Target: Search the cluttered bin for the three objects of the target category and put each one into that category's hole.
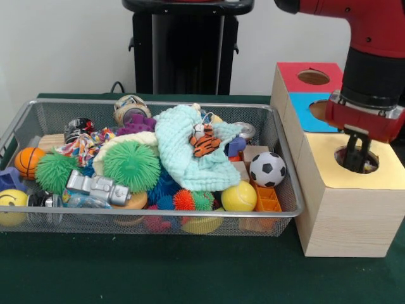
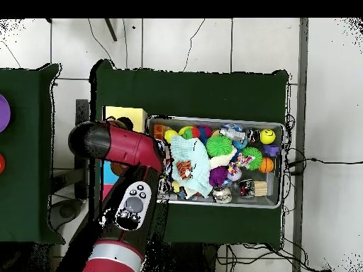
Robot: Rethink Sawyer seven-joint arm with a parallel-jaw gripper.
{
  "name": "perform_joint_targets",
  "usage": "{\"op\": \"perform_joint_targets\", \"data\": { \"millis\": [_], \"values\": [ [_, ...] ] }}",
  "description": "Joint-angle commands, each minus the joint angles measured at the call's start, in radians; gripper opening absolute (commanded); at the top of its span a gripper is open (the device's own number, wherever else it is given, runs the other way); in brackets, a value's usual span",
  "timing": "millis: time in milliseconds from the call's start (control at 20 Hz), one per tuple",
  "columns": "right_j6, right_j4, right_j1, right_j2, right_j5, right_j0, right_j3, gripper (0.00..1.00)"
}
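At the right of the front view the pincer (image 1: 355, 157) hangs with its tips down inside the hole (image 1: 356, 159) of the yellow-topped box (image 1: 345, 209). Its fingers are dark against the dark opening, so I cannot tell whether they are apart, together, or holding anything. The step in hand looks like a drop into that hole. To do it well, the tips should stay centred in the round cut-out and clear of its rim, let go fully if anything is held, and then rise straight up before swinging toward the bin (image 1: 145, 218), so nothing snags on the edge.

One dotted fabric piece (image 1: 85, 147) shows in the bin at the left of the frame, white with bright patches, lying behind a spiky green ball (image 1: 131, 166) and above a silver toy robot (image 1: 98, 187). Any other dotted pieces are not visible; they may lie under the mint-green cloth (image 1: 186, 158), which carries a small tiger toy (image 1: 204, 142). A soccer ball (image 1: 267, 169) sits near the bin's right wall. The next search probably calls for shifting that cloth. The overhead view shows the arm (image 2: 124, 145) over the boxes at the left of the bin on the green worktop (image 1: 158, 266).
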Motion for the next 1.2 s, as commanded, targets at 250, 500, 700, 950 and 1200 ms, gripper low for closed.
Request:
{"op": "perform_joint_targets", "data": {
  "millis": [250, 500, 700, 950, 1200],
  "values": [
    [0.067, -0.077, -0.194, 0.015, 0.198, -0.04, 0.1, 0.0],
    [0.022, -0.095, -0.216, 0.062, 0.162, -0.086, 0.114, 0.0],
    [-0.056, -0.14, -0.224, 0.086, 0.155, -0.145, 0.135, 0.0],
    [-0.136, -0.213, -0.271, 0.106, 0.154, -0.214, 0.202, 0.0],
    [-0.207, -0.284, -0.3, 0.157, 0.128, -0.302, 0.249, 0.0]
  ]
}}
